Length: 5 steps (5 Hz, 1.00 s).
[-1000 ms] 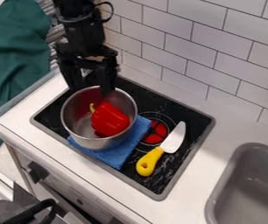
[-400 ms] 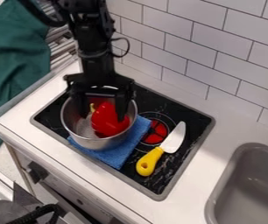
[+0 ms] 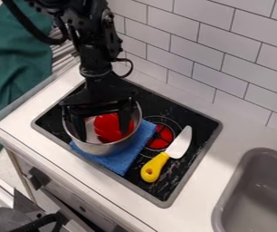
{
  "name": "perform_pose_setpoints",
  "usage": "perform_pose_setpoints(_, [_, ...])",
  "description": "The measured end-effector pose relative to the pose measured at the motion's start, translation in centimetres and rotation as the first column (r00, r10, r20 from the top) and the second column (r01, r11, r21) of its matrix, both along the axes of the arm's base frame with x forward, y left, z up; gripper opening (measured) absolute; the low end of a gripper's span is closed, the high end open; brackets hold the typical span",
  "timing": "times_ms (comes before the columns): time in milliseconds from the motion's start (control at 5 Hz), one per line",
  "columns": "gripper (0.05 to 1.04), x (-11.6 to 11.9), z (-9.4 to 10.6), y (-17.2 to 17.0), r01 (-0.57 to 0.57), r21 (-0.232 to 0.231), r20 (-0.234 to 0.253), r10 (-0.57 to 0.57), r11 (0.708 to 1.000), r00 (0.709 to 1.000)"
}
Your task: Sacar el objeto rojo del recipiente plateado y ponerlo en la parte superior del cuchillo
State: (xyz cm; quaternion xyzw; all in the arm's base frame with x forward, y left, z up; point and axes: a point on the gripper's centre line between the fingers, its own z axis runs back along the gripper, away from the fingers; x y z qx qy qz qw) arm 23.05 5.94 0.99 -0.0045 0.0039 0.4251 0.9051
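The black gripper [image 3: 104,130] hangs down into the silver pot [image 3: 97,149], open, one finger at each side of the red pepper [image 3: 107,128]. The pepper lies inside the pot, its upper part hidden behind the gripper. To the right of the pot lies the knife [image 3: 167,153] on the black stove top, its yellow handle toward the front and its pale blade pointing to the wall.
Under the pot a blue cloth [image 3: 124,157] is spread on the stove [image 3: 188,175]. A red burner mark [image 3: 160,137] shows between cloth and knife. The grey sink [image 3: 259,195] is at the lower right, and a tiled wall [image 3: 207,54] stands behind.
The gripper has moved down and toward the front, from above the pot's back rim to around the pepper. Pot, pepper and knife have stayed in place.
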Motion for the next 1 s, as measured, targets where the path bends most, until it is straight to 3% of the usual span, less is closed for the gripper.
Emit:
perform_pose_setpoints(200, [1.009, 1.2, 0.2, -0.7, -0.099, -0.008, 0.017, 0.099, 0.995, 0.995])
perform_pose_setpoints(600, [1.009, 4.0, 1.6, -1.1, -0.138, -0.001, 0.096, 0.137, 0.990, 0.986])
perform_pose_setpoints(1000, [1.009, 4.8, 0.2, -0.3, -0.162, 0.023, 0.041, 0.161, 0.987, 0.986])
